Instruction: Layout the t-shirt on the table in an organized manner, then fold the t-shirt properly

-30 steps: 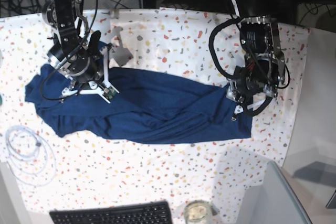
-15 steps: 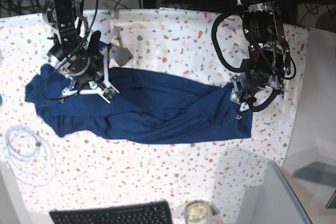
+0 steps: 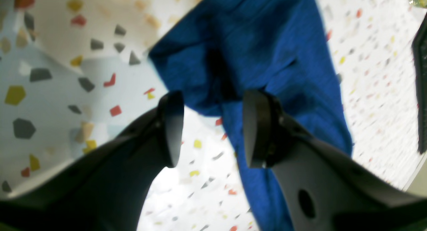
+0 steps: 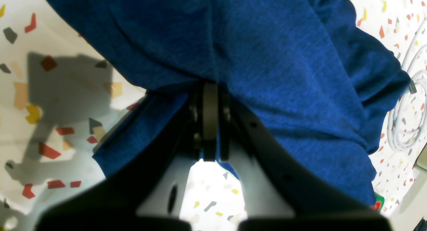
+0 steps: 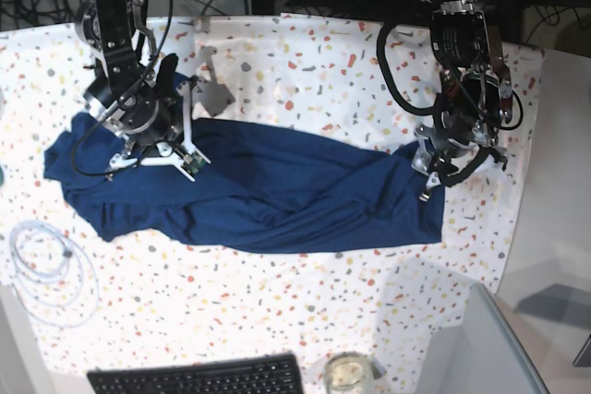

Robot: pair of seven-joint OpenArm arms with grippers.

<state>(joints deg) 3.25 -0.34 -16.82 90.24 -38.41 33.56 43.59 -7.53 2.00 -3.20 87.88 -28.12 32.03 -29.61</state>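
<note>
The dark navy t-shirt [image 5: 268, 193] lies bunched in a long band across the middle of the speckled table [image 5: 305, 62]. My right gripper [image 5: 157, 156] is at the shirt's left part, shut on a fold of the cloth. In the right wrist view the t-shirt [image 4: 283, 74] drapes over the shut right gripper [image 4: 210, 117]. My left gripper [image 5: 429, 175] hangs over the shirt's right end with its jaws apart. In the left wrist view the left gripper [image 3: 210, 127] is open with nothing between its fingers, and the t-shirt [image 3: 260, 47] lies just past the tips.
A coiled white cable [image 5: 46, 265] lies at the table's left front. A black keyboard [image 5: 199, 377] and a glass jar [image 5: 346, 374] sit at the front edge. A plain grey surface [image 5: 480, 348] stands at the front right. My right gripper's shadow [image 5: 214, 94] lies behind the shirt.
My left gripper has opened, let go of the shirt's right end and drawn back toward the far right. The right arm and the shirt's left part have not moved.
</note>
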